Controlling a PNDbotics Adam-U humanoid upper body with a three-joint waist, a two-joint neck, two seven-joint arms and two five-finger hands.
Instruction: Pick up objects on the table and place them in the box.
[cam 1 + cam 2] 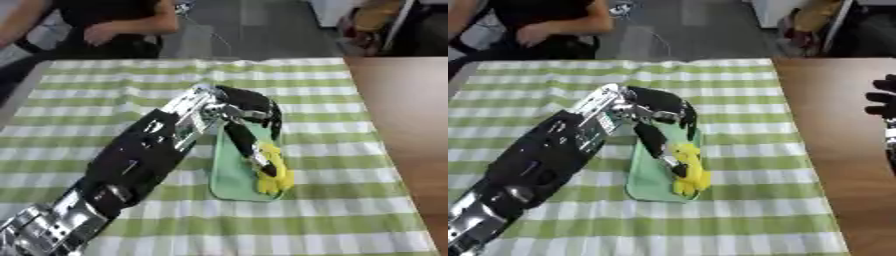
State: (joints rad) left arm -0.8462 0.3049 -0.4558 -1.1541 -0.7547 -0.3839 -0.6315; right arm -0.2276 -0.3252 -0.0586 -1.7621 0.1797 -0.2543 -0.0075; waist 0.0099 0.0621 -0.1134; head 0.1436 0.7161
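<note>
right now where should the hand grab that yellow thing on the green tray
Take the yellow thing across its narrow middle, coming from above. It lies long and flat on the green tray, its length running toward the robot. The left hand already reaches down at its left side.

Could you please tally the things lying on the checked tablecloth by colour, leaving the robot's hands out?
Yellow: 1, the yellow object, under the left hand
Light green: 1, the green tray on which it lies
Total: 2
The right hand shows at the right edge, over bare table, in the right eye view only.
</note>
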